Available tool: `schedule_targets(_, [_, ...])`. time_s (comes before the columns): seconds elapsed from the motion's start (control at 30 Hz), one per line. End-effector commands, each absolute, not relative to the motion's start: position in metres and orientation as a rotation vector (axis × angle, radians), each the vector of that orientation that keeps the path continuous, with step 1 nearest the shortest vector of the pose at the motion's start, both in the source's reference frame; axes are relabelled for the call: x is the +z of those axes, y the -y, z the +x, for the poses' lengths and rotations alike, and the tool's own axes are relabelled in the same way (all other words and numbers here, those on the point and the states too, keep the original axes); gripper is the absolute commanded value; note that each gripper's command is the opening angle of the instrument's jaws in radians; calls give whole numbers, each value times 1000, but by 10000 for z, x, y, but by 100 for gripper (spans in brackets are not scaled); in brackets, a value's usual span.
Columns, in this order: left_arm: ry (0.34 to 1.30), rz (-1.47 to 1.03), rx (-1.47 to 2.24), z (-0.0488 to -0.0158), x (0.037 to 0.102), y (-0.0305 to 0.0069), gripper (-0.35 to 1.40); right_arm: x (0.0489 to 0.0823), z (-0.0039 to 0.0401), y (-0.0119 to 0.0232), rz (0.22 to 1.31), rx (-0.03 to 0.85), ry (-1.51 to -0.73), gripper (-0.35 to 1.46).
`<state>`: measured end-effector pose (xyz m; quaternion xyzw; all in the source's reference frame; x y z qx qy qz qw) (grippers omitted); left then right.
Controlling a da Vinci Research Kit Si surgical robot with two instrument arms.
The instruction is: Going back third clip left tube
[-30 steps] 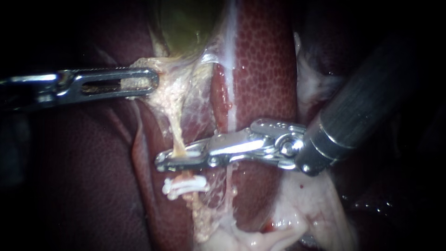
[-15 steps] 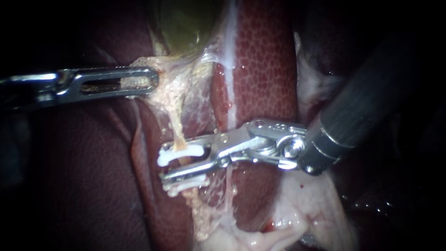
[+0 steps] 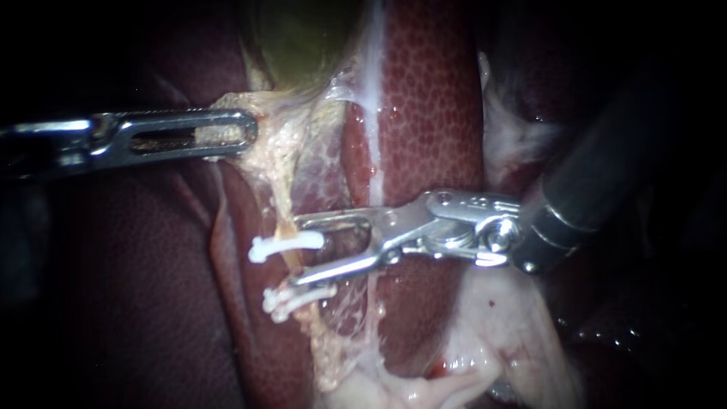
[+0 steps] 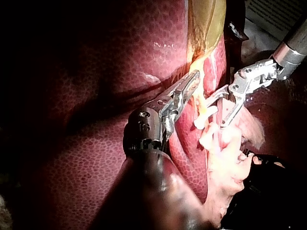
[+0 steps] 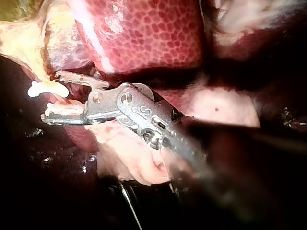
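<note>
**Right instrument**: the jaws are spread wide and grip nothing. The upper clip, white and closed across the tube, lies in the gap between them, and its free end reaches past the jaw tips. The endoscope view does not show clearly whether either jaw touches it. Two lower clips, side by side, cross the same tube just beyond the lower jaw, close under its tip. In the right wrist view the open jaws frame the upper clip in the same way. The shaft leaves toward the upper right, across the mottled red liver.

**Left instrument**: the slotted jaws are pressed together on pale tissue, which also shows through the slot. The shaft enters from the left and is well apart from the right instrument.

**Surroundings**: the clamped pale tissue hangs from the gallbladder, a green-yellow sac above. The clipped tube runs down from this tissue, passes all three clips, and joins a pale fatty mass below.
</note>
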<state>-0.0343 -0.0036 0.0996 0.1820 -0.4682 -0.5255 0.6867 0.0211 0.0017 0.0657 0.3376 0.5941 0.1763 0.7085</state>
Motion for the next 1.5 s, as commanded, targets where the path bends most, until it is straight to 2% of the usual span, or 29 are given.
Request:
schedule_targets(0.03, [1048, 407, -1177, -342, 995, 36, -35, 656, 206, -18, 744, 382, -1322, 58])
schedule_targets(0.37, [1048, 405, -1179, -342, 995, 36, -35, 636, 147, -19, 688, 347, -1332, 58])
schedule_targets(0.83, [1048, 405, -1180, -346, 996, 37, -35, 571, 82, -46, 602, 321, -1355, 58])
schedule_targets(1.17, [1051, 407, -1174, -358, 1007, 40, -35, 557, 67, -51, 584, 320, -1347, 60])
schedule_targets(1.5, [1059, 428, -1151, -397, 1034, 47, -35, 558, 69, -44, 578, 318, -1348, 60])
